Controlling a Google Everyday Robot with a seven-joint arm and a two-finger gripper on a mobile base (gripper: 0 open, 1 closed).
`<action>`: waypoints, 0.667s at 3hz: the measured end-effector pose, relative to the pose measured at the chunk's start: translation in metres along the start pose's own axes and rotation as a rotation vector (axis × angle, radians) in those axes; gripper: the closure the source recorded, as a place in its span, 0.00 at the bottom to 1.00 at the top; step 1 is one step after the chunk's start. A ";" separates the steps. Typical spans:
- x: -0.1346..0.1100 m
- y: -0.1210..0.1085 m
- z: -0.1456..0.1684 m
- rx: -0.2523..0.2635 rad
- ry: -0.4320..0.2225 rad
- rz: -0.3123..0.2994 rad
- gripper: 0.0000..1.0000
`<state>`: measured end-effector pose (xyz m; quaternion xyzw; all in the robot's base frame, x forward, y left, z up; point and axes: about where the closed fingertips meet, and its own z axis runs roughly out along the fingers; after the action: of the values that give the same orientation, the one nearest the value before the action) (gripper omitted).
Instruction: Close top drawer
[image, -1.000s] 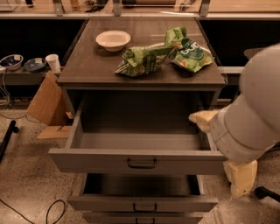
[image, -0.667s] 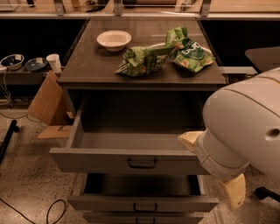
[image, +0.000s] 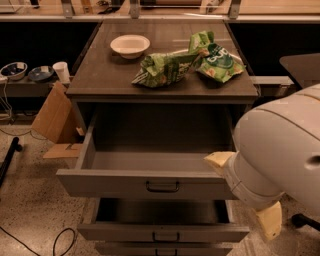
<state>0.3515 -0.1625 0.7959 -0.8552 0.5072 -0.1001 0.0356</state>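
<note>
- Top drawer stands open, centre frame; gripper lower right at its corner, fingers spread, holding nothing.
- Risk: pushing that corner alone may skew and jam it.

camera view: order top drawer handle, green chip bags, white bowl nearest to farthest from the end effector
End effector sits at the top drawer's right front corner.
1. Handle: drawer front centre, to its left.
2. Chip bags: cabinet top, right.
3. Bowl: cabinet top, back left.
</note>
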 end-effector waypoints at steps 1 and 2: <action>-0.004 0.000 0.013 0.023 0.053 -0.083 0.00; -0.007 0.000 0.041 0.039 0.123 -0.224 0.00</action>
<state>0.3565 -0.1580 0.7544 -0.8979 0.4079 -0.1654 0.0098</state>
